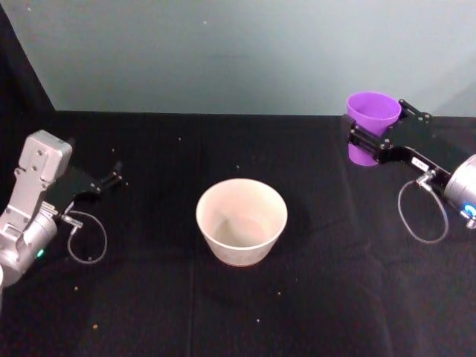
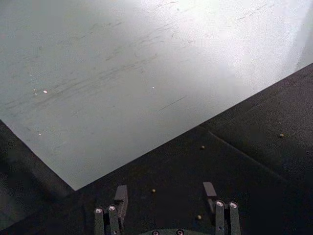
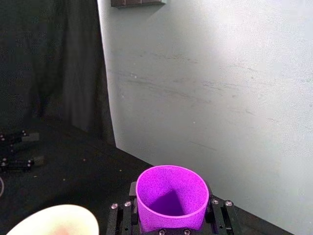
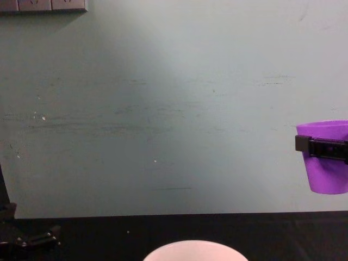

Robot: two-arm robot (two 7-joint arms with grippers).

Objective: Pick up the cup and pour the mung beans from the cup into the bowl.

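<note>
Over the far right corner of the table [image 1: 149, 312]: right gripper [image 1: 378, 125] clamped on the cup [image 1: 370, 110], upright, lifted clear of the black surface. At the middle of the table: the bowl [image 1: 242, 245], open side up, well apart from the cup. By the left edge: left gripper [image 1: 119, 177], fingers spread, holding nothing. A few stray grains [image 2: 153, 190] on the surface nearby.

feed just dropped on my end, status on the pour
Right gripper shut on cup, held upright, raised right of bowl. Left gripper open, parked at left. Nothing between cup and bowl.
</note>
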